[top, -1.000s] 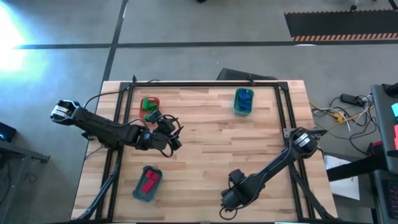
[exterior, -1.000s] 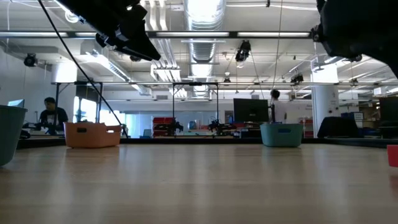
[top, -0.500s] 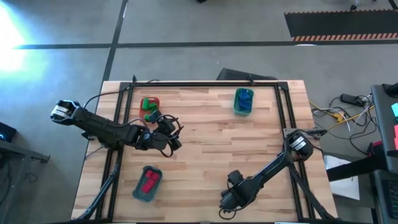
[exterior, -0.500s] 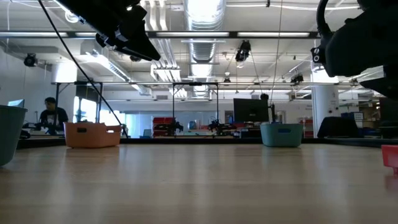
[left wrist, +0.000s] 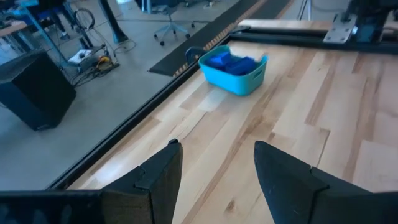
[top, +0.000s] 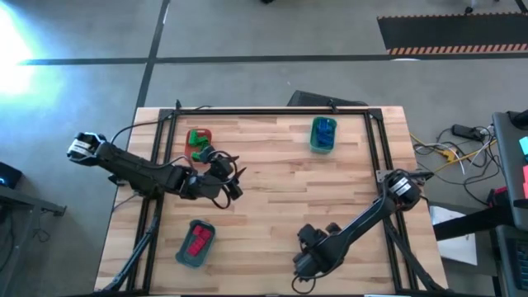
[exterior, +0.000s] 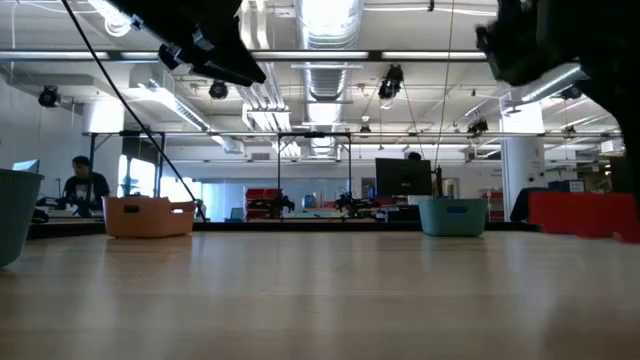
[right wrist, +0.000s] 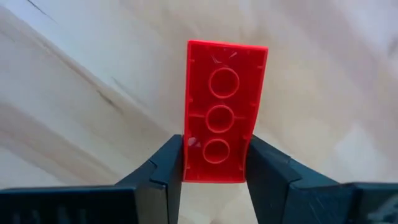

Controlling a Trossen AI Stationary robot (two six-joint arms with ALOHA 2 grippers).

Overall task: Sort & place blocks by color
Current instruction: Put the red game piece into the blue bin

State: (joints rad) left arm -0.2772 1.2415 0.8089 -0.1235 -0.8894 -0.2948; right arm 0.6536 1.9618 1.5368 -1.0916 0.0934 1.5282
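Red brick (right wrist: 224,112) clamped in the right gripper's (right wrist: 214,168) fingers looks like the last unsorted; trays on the bench (top: 272,198) hold the rest, left gripper (left wrist: 214,168) gaping empty.

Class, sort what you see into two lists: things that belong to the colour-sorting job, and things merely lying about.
Part of the job:
- red brick held in right claw
- red bricks
- green bricks
- blue bricks
- three trays holding them
- left claw, open and empty

Lying about:
- cables on the floor
- black mat
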